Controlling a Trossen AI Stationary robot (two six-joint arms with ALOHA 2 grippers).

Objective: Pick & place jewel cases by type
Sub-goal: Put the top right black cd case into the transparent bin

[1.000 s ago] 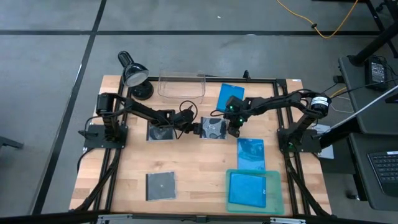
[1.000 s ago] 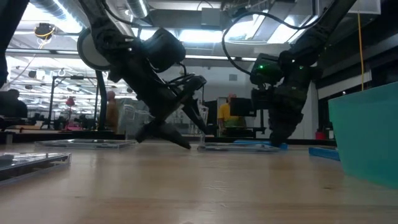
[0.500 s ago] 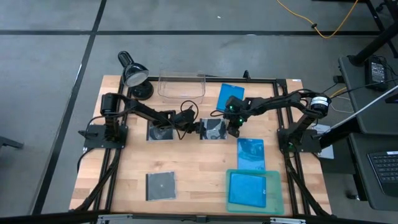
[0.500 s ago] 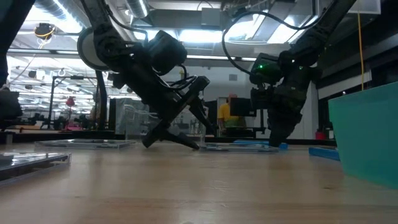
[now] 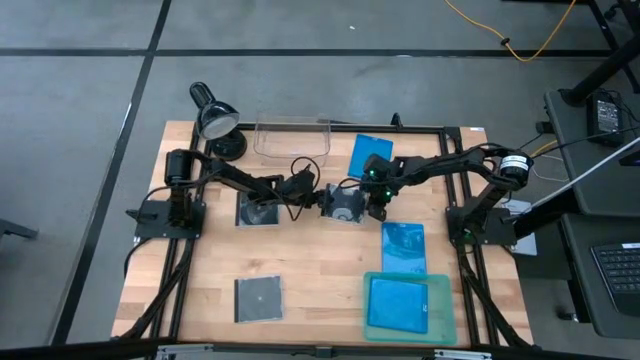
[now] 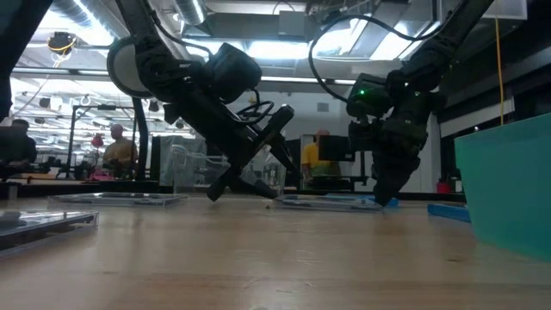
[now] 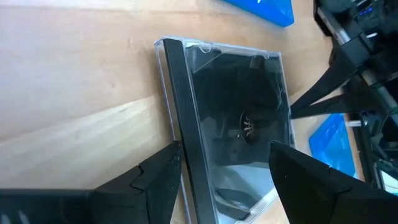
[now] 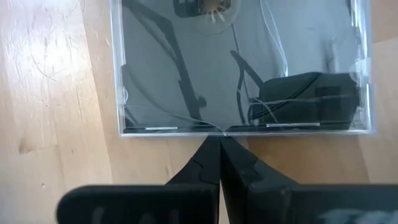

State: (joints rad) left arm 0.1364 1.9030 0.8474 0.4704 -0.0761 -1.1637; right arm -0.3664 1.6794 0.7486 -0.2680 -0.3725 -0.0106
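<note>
Six jewel cases show: three blue, three clear. At frame centre, the left end effector [image 5: 322, 199] gapes around one clear case [image 5: 345, 206]; right end effector [image 5: 377, 212] closed (empty).

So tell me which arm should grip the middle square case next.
Left: the left gripper has open fingers straddling the middle square case, while the right gripper is shut at its edge.
</note>
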